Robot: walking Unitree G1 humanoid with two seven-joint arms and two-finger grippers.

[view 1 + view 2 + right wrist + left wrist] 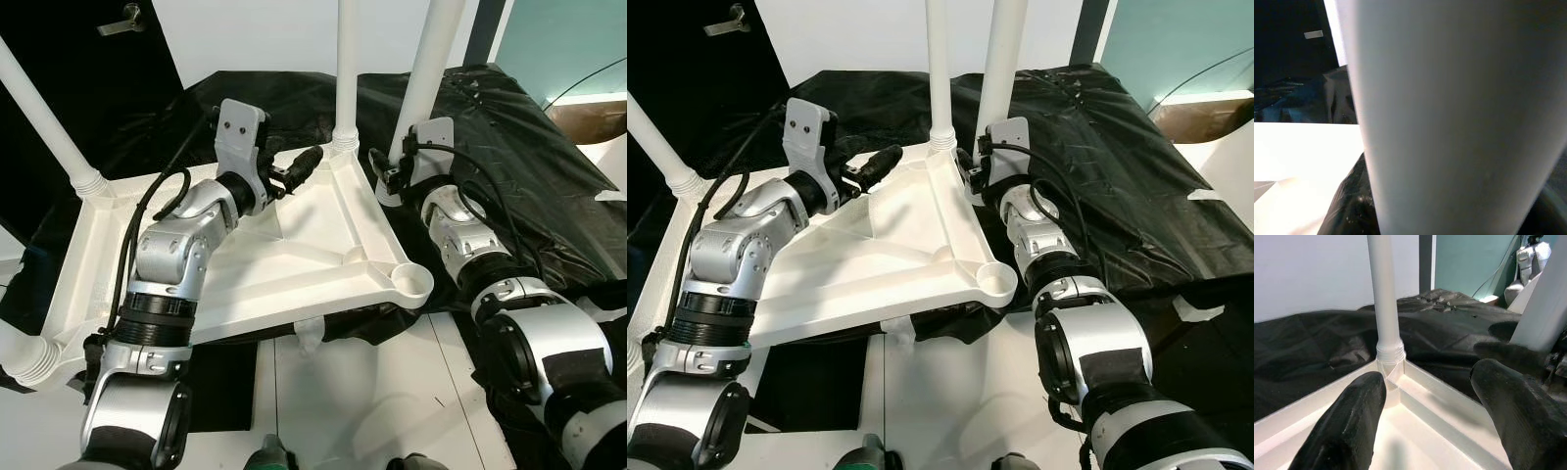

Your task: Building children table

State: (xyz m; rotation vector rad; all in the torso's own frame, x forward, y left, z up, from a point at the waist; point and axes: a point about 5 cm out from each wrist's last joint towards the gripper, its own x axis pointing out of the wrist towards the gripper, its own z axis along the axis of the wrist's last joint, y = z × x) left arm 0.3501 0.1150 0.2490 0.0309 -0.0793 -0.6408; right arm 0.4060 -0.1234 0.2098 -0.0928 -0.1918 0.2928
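Head view: right gripper (392, 174) around table leg (427, 59).

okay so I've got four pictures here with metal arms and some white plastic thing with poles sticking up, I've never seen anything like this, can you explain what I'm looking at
A humanoid robot is assembling a child's table. The top two pictures come from cameras on its head, looking down at its silver arms; the bottom two come from cameras on its wrists.

The white tabletop lies upside down on black sheeting, with legs already standing in some corners. One corner socket is still empty. The right gripper holds a loose white leg, which looms close in its wrist picture. The left gripper is open, near a fitted leg.
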